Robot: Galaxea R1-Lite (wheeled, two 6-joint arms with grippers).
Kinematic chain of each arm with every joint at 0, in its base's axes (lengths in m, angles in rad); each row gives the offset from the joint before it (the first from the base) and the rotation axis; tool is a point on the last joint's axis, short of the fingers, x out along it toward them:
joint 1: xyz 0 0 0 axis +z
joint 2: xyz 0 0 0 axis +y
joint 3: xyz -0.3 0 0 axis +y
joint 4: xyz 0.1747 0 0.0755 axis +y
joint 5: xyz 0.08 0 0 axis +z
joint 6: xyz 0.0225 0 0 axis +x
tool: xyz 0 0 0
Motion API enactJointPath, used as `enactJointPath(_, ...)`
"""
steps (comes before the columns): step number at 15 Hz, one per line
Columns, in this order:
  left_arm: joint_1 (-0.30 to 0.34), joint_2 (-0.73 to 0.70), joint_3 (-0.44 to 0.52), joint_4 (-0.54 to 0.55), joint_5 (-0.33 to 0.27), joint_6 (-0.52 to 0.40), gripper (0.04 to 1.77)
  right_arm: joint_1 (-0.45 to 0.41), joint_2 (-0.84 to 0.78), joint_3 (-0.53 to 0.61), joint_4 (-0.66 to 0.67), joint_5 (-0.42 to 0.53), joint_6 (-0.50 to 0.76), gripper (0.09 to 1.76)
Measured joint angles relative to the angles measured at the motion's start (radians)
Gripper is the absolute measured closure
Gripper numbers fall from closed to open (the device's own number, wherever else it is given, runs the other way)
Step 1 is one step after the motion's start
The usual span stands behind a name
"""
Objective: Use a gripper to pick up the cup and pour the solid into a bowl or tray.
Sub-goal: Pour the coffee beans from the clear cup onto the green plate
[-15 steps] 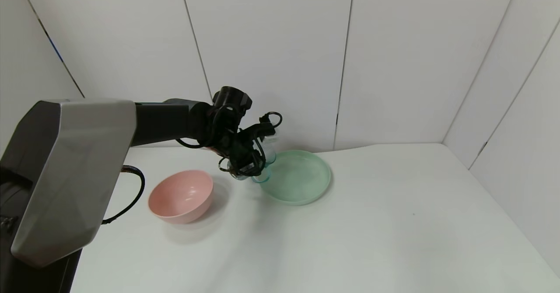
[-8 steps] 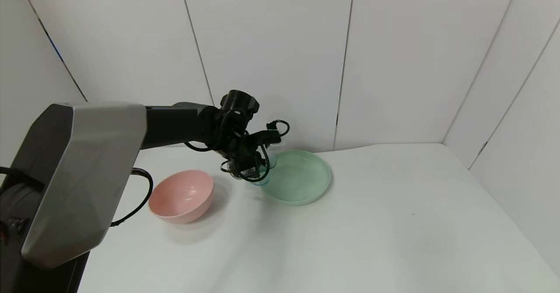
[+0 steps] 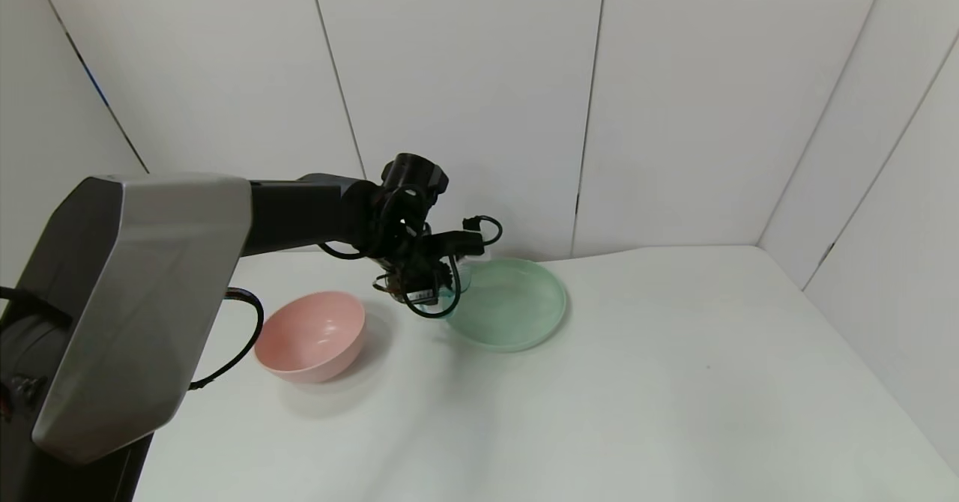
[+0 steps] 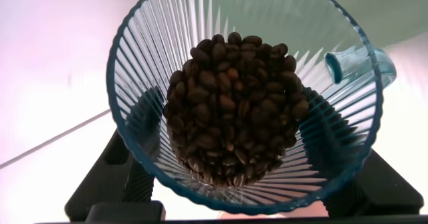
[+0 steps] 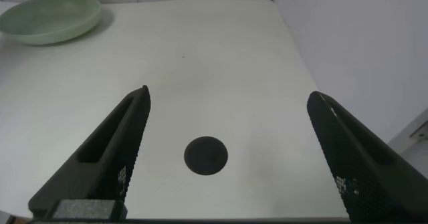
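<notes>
The left hand (image 3: pixel 423 281) pinches the one ribbed cup (image 4: pixel 247 97) by its lower wall, holding it lifted just beside the near-left rim of the single green plate (image 3: pixel 509 303); a thin, stiff, probably slick and light cup like this seems best taken low across the ribs, clear of its small loop handle (image 4: pixel 354 67). Its load is a heap of loose beans (image 4: pixel 234 117), too many to count, likely to slide out all at once. One pink bowl (image 3: pixel 311 335) sits on the surface left of the plate, and the right hand (image 5: pixel 221 157) hangs spread, well apart from it.
</notes>
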Motion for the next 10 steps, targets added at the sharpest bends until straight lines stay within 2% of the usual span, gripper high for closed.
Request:
enactJointPath(3, -0.003, -0.002, -0.003, -0.001, 0.039, 0.053, 0.5, 0.0, 0.0, 0.0, 0.0, 0.0, 0.0, 0.14)
enactJointPath(10, -0.047, 0.003, -0.005, -0.001, 0.139, 0.096, 0.5, 0.0, 0.0, 0.0, 0.0, 0.0, 0.0, 0.14)
